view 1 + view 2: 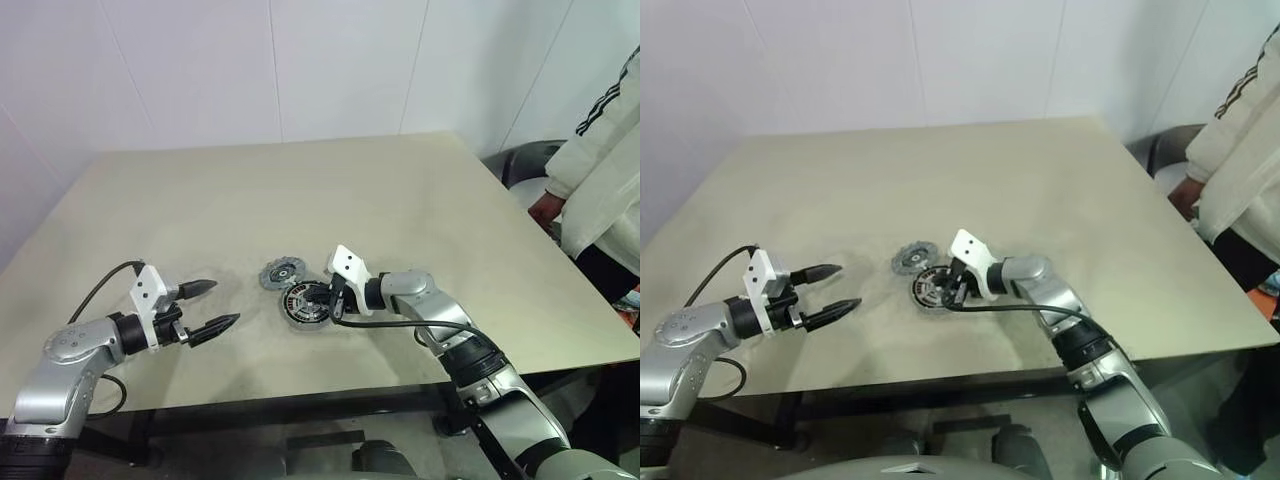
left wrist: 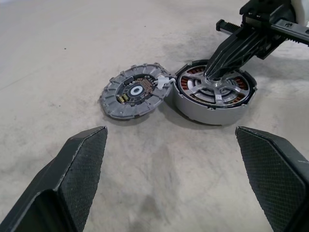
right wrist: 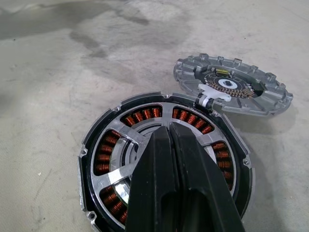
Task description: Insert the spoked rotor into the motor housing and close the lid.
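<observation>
No legible text or markings.

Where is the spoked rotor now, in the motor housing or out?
In. The spoked rotor lies inside the motor housing, copper windings showing between its spokes.

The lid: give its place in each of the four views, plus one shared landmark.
Left eye: lid at table centre, left of the motor housing.
Right eye: lid up-left of the housing.
Left wrist: lid beside the housing, between the open left claw's fingers.
Right wrist: lid behind the housing.
Landmark: the housing's copper windings.
</observation>
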Robot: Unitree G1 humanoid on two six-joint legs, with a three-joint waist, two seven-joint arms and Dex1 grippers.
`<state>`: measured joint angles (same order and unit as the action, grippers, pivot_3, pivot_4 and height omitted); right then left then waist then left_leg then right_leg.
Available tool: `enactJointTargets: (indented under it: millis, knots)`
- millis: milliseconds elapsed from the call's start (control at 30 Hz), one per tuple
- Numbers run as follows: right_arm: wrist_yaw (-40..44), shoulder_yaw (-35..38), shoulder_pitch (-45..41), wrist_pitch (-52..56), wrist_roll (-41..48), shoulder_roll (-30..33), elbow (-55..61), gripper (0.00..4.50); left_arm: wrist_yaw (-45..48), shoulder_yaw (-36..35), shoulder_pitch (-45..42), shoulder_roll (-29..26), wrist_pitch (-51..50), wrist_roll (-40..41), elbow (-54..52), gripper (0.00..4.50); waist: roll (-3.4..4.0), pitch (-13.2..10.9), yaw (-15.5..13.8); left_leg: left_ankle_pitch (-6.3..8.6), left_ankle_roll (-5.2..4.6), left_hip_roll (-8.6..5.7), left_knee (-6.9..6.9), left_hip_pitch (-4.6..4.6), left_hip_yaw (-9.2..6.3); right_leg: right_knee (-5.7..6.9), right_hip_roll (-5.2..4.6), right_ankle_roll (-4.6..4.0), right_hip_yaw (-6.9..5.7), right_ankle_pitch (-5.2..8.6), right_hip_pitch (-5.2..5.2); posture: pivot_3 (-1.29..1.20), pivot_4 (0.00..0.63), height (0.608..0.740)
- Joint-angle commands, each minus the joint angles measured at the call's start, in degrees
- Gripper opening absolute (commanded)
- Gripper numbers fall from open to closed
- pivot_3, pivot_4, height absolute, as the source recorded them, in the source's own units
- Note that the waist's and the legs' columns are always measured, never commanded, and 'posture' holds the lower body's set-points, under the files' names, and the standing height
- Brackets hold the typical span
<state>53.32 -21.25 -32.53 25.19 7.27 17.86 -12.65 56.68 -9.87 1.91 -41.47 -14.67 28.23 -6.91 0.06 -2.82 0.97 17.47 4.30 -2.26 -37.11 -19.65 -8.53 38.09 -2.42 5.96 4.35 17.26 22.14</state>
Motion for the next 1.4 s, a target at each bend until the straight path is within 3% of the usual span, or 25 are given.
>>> enactJointTargets:
  millis: [33, 267, 333, 533, 733, 767, 1000, 1333, 1400]
  knots:
    - [1.5, 1.1, -2.6, -0.6, -0.2, 1.4, 2.8, 0.03, 0.4, -0.7, -0.3, 0.1, 1.7, -0.8, -0.3, 4.5, 0.01, 0.0, 0.0, 0.0, 0.0, 0.0, 0.0, 0.02, 0.0, 0.0, 0.0, 0.0, 0.0, 0.0, -0.02, 0.0, 0.0, 0.74]
    - [11.6, -1.9, -7.8, -3.3, -1.2, 8.2, 6.2, 0.03, 1.1, -0.1, -0.6, 0.8, 3.2, -2.4, 1.8, 4.5, 0.04, 0.0, 0.2, 0.0, 0.0, 0.02, 0.07, 0.01, 0.02, 0.0, 0.01, 0.0, 0.01, 0.0, 0.05, 0.0, 0.0, 0.74]
    - [15.4, -3.7, -9.5, -5.8, -2.6, 10.2, 5.4, 0.39, 1.3, 0.1, -0.8, 1.0, 3.9, -3.0, 2.5, 4.5, 0.04, 0.0, 0.1, 0.0, 0.0, 0.03, 0.08, 0.01, 0.02, -0.01, 0.01, 0.0, 0.01, 0.0, 0.05, 0.0, 0.0, 0.74]
    - [24.5, -9.6, -15.0, -18.9, -9.2, 14.0, -0.1, 2.27, 2.1, 0.3, -1.5, 1.3, 5.9, -4.2, 4.6, 4.5, 0.03, 0.0, 0.1, 0.01, -0.01, 0.01, 0.07, 0.0, 0.05, -0.03, -0.01, 0.0, 0.0, 0.0, 0.04, 0.0, 0.0, 0.74]
    - [29.4, -13.3, -19.9, -35.0, -14.1, 12.5, -9.4, 4.34, 1.8, 0.2, -0.7, 1.7, 6.9, -4.8, 4.3, 4.5, 0.03, 0.0, 0.2, 0.01, -0.01, 0.02, 0.08, 0.0, 0.04, -0.03, -0.01, 0.0, 0.01, 0.0, 0.06, 0.0, 0.0, 0.74]
    - [29.9, -13.8, -20.5, -37.7, -14.8, 12.2, -10.8, 4.48, 1.6, 0.1, -0.4, 1.7, 6.9, -4.9, 4.0, 4.5, 0.03, 0.0, 0.2, 0.01, -0.01, 0.02, 0.08, 0.0, 0.05, -0.02, -0.01, 0.0, 0.01, 0.0, 0.06, 0.0, 0.0, 0.74]
    - [29.0, -16.0, -23.3, -53.8, -20.3, 10.8, -17.5, 4.48, 0.3, -0.5, 0.3, 1.7, 6.1, -4.9, 1.5, 4.5, 0.03, 0.0, 0.2, 0.01, -0.01, 0.03, 0.09, 0.0, 0.03, -0.02, -0.03, 0.0, 0.01, 0.0, 0.07, 0.0, 0.0, 0.74]
    - [25.1, -17.8, -27.6, -64.6, -27.9, 7.6, -27.5, 4.48, -1.4, -0.9, 1.2, 1.8, 5.0, -4.5, -0.9, 4.5, 0.04, 0.0, 0.3, 0.01, -0.01, 0.03, 0.11, 0.03, 0.04, 0.0, -0.02, -0.02, 0.03, 0.0, 0.08, 0.0, 0.0, 0.74]
    - [23.9, -18.2, -28.4, -66.1, -29.6, 7.1, -29.3, 4.09, -1.6, -0.9, 1.3, 1.9, 5.0, -4.5, -1.1, 4.5, 0.04, 0.0, 0.2, 0.0, 0.0, 0.03, 0.12, 0.03, 0.04, 0.0, -0.02, -0.02, 0.03, 0.0, 0.09, 0.0, 0.0, 0.74]
